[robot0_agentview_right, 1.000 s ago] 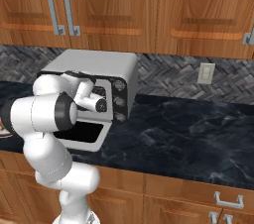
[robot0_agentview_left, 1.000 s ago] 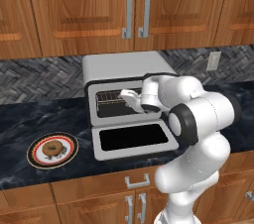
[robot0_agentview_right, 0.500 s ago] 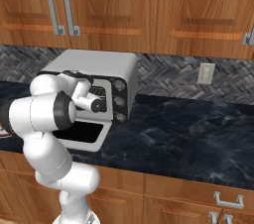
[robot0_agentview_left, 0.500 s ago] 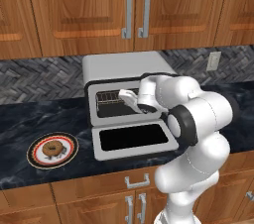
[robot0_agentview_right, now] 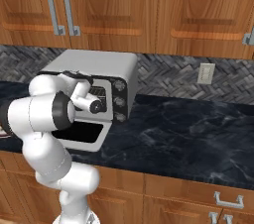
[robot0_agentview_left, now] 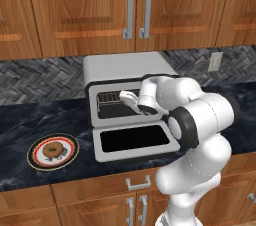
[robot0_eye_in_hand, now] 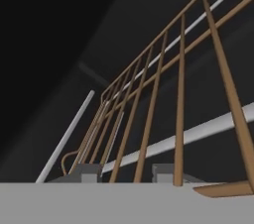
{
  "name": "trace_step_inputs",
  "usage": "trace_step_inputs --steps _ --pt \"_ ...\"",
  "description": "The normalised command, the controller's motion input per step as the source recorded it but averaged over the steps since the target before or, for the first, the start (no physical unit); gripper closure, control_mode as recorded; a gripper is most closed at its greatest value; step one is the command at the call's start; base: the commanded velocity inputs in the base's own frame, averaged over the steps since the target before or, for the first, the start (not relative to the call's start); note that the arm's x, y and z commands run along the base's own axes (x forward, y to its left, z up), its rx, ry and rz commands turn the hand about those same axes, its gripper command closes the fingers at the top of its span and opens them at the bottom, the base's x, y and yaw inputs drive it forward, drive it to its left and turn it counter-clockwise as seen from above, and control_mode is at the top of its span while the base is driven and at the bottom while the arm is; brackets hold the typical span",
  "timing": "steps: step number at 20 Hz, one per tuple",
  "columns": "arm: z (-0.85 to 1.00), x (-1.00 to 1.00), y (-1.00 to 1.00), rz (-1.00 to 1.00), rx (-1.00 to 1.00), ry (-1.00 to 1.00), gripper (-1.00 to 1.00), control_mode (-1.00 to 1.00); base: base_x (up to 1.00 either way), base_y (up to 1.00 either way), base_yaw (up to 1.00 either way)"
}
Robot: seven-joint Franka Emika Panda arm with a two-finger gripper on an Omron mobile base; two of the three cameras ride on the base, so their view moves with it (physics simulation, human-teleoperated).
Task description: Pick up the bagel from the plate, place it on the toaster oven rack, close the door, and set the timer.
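Observation:
The bagel (robot0_agentview_left: 50,149) lies in the middle of the plate (robot0_agentview_left: 68,156) on the dark counter, well left of the toaster oven (robot0_agentview_left: 125,67). The door (robot0_agentview_left: 135,156) hangs folded down flat in front of the cavity. My gripper (robot0_agentview_left: 128,97) reaches into the cavity at the level of the toaster oven rack (robot0_agentview_left: 106,98). In the hand view the rack's brown wires (robot0_eye_in_hand: 181,94) run up and away, and some pass between my gripper's (robot0_eye_in_hand: 129,173) tips. The fingertips (robot0_eye_in_hand: 89,172) stand wide apart at the rack's front edge.
Three knobs (robot0_agentview_right: 119,101) sit on the oven's right side. Wooden upper cabinets with bar handles (robot0_agentview_left: 137,7) hang above, and a wall outlet (robot0_agentview_right: 205,73) is on the backsplash. Bare dark counter (robot0_agentview_right: 188,129) stretches to the oven's right.
The arm has stayed at the oven's mouth, shifting only slightly. The fingers are still apart at the rack's front edge. Bagel and plate have not moved.

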Motion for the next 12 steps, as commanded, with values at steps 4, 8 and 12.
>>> trace_step_inputs --steps 4,8,12 --pt "-0.13 -0.26 0.0 0.0 0.0 0.02 1.0 -1.0 0.0 0.0 0.0" --pt "-0.15 -0.49 0.0 0.0 0.0 0.05 1.0 -1.0 0.0 0.0 0.0" --pt "-0.19 -0.62 0.0 0.0 0.0 0.06 1.0 -1.0 0.0 0.0 0.0"
